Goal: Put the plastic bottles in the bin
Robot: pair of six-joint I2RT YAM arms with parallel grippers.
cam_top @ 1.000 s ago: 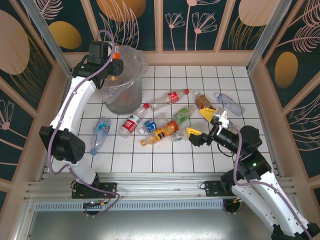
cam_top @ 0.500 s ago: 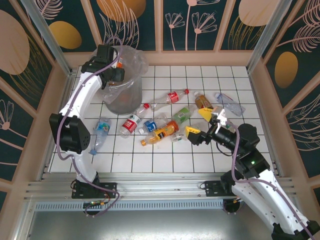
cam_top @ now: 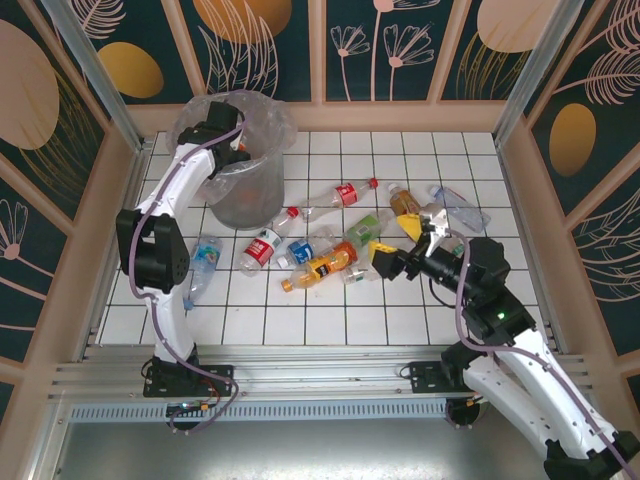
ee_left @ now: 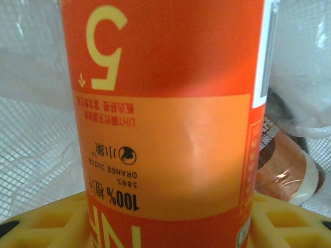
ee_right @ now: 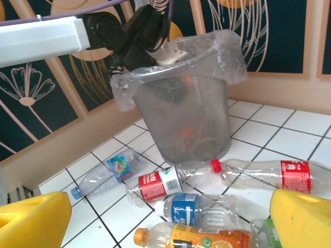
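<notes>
Two yellow fingers [ee_left: 41,227] of your left gripper [cam_top: 229,141] clamp an orange-labelled juice bottle [ee_left: 165,103] inside the mouth of the grey round mesh bin [cam_top: 243,200]. The bin is lined with a crinkled clear bag, and a brown-filled bottle [ee_left: 282,168] lies in it. Your right gripper [cam_top: 399,239] is spread wide and empty over the white tiled table [cam_top: 330,320], just beside the scattered bottles, among them a red-labelled bottle [ee_right: 158,184], a blue-labelled bottle [ee_right: 194,207], an orange drink bottle [ee_right: 207,240] and a long clear red-capped bottle [ee_right: 269,173].

Left fingers [ee_left: 36,227] have sunk the orange bottle [ee_left: 165,124] into the bin [cam_top: 246,203]
</notes>
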